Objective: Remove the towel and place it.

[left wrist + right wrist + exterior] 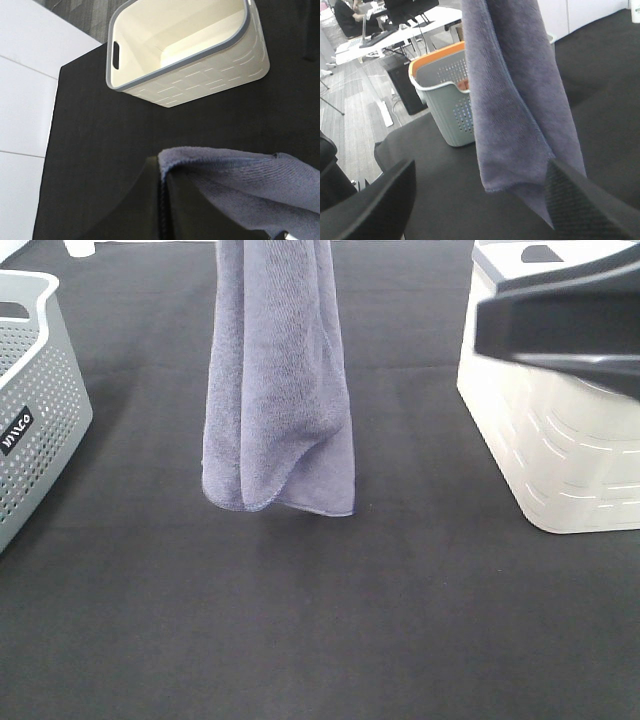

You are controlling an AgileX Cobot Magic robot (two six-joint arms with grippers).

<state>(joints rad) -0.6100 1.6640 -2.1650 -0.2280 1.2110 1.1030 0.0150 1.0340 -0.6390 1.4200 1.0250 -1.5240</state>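
Note:
The grey-lavender towel [278, 390] hangs in long folds over the middle of the black table cover, its lower hem just above the cover. Its top runs out of the exterior view. In the left wrist view my left gripper [162, 200] is shut on the towel's upper edge [240, 185], and the cloth drapes over the black fingers. My right gripper [480, 215] is open and empty. The towel [520, 100] hangs just ahead of it, its lower corner between the two fingers in that view. A dark blurred part of my right arm [560, 330] shows at the upper right.
A grey perforated basket [40, 410] stands at the left edge; it also shows in the right wrist view [445, 110] with an orange rim behind it. A white basket with a grey rim [560, 460] stands at the right; the left wrist view shows it is empty [200, 85].

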